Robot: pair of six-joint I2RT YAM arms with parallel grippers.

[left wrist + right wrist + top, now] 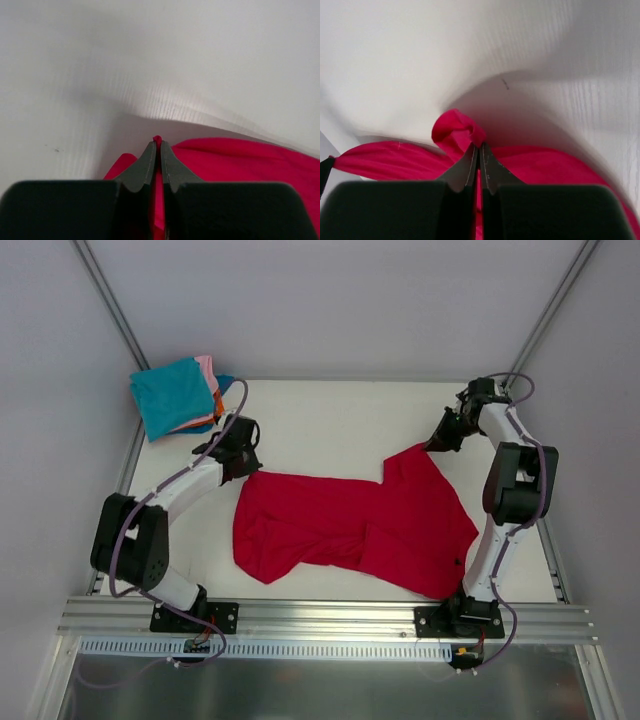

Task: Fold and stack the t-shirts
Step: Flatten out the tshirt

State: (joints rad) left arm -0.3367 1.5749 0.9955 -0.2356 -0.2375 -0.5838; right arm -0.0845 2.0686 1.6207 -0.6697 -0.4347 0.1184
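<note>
The red shirt [350,525] lies spread and rumpled across the middle of the counter [330,420]. The left end effector [243,462] is clamped on its far left edge; in the left wrist view a sliver of red cloth shows between the closed fingers [145,165]. The right end effector [437,443] is clamped on the far right corner, with a bunched fold of cloth just beyond the fingers [492,167]. The folded stack [180,395], teal on top, sits at the far left corner, apart from the red shirt.
</note>
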